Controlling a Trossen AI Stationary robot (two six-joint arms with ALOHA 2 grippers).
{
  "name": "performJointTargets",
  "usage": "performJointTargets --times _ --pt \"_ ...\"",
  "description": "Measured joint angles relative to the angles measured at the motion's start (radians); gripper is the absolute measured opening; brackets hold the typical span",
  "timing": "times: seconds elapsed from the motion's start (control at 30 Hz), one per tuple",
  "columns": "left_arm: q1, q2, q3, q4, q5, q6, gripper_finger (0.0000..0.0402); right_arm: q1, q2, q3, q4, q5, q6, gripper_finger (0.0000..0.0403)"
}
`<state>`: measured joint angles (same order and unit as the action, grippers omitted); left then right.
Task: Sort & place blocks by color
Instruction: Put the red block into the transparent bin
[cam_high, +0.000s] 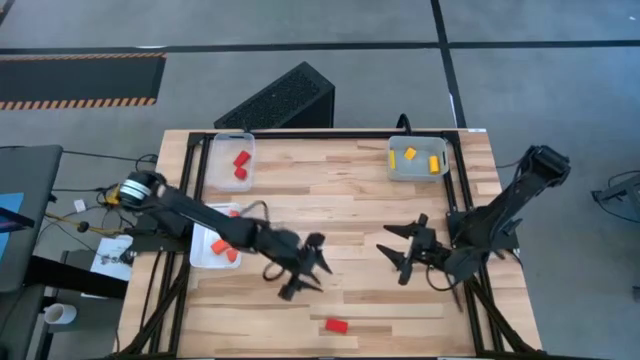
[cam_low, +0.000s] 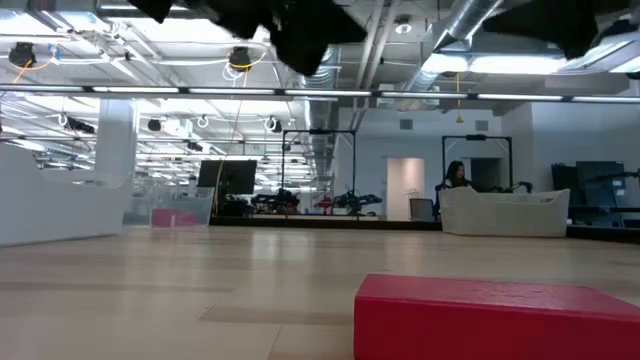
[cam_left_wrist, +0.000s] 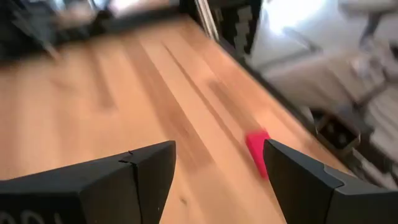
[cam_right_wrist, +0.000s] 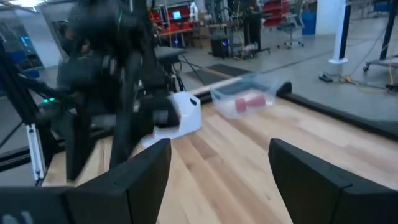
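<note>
High view is showing the wooden counter (cam_high: 340, 200) with both dark arms reaching in toward its middle. The left gripper (cam_high: 308, 268) is hanging over the bare wood left of centre with its fingers spread wide and nothing between them; the left wrist view is showing the same gripper (cam_left_wrist: 217, 180) with its two dark fingers (cam_left_wrist: 149, 168) parted over the planks. A lone red block (cam_high: 335, 325) is lying on the counter near the front edge, just beyond that gripper and apart from it; in the left wrist view this red block (cam_left_wrist: 258, 149) is sitting beside one finger without touching it, and in the low view it (cam_low: 495, 320) is filling the foreground. The right gripper (cam_high: 405, 255) is waiting right of centre, also open and empty, its fingers (cam_right_wrist: 146, 168) standing well apart in the right wrist view. A clear tray (cam_high: 232, 160) at the back left corner is holding two red blocks (cam_high: 241, 165). A second clear tray (cam_high: 418, 158) at the back right is holding yellow blocks (cam_high: 410, 154). A third tray (cam_high: 212, 250) at the left edge, partly under the left arm, is holding orange blocks (cam_high: 222, 248). A person (cam_low: 455, 176) is sitting far back in the room.
</note>
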<state>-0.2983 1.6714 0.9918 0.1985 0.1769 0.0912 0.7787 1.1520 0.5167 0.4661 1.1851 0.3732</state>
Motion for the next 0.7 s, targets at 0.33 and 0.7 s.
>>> performJointTargets --times 0.33,0.7 --pt "-0.128 0.253 0.140 -0.042 -0.114 0.020 0.0229 0.027 -0.087 0.000 -0.001 0.022 -0.085 0.0291" --pt "-0.155 0.466 0.317 -0.066 -0.037 0.006 0.0267 0.026 -0.084 0.000 -0.010 0.022 -0.086 0.0291"
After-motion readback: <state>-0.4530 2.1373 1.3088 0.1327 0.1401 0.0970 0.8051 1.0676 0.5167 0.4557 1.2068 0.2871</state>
